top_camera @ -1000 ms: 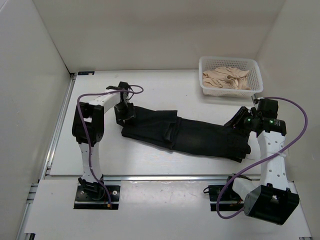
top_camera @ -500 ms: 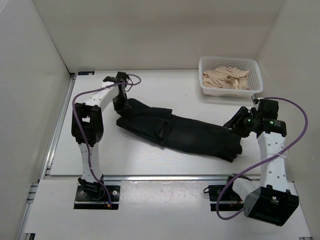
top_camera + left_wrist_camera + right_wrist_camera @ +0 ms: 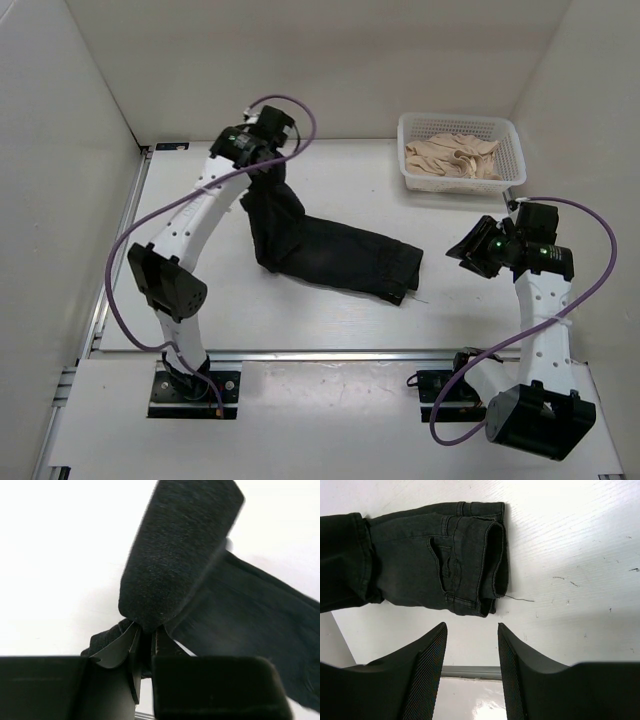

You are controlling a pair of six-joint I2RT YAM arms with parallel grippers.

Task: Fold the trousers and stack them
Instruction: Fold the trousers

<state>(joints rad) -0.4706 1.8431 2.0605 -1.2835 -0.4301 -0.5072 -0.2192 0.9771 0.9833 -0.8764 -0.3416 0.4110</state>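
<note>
A pair of black denim trousers [image 3: 340, 255] lies folded lengthwise across the middle of the white worktop [image 3: 350, 190], running from the far left toward the near right. At the far end the left tool [image 3: 262, 165] is clamped tight on the leg ends and holds them raised off the worktop, so the fabric hangs from it in a steep fold. In the left wrist view, dark cloth [image 3: 180, 555] is pinched between the fingers of that tool [image 3: 145, 645]. The right tool [image 3: 458, 250] hovers just beside the waistband end [image 3: 435, 560] without touching it; its fingers [image 3: 471, 627] are spread apart and hold nothing. A white plastic lattice basket [image 3: 510, 150] sits in the far right corner, with beige cloth [image 3: 455, 155] bundled inside.
</note>
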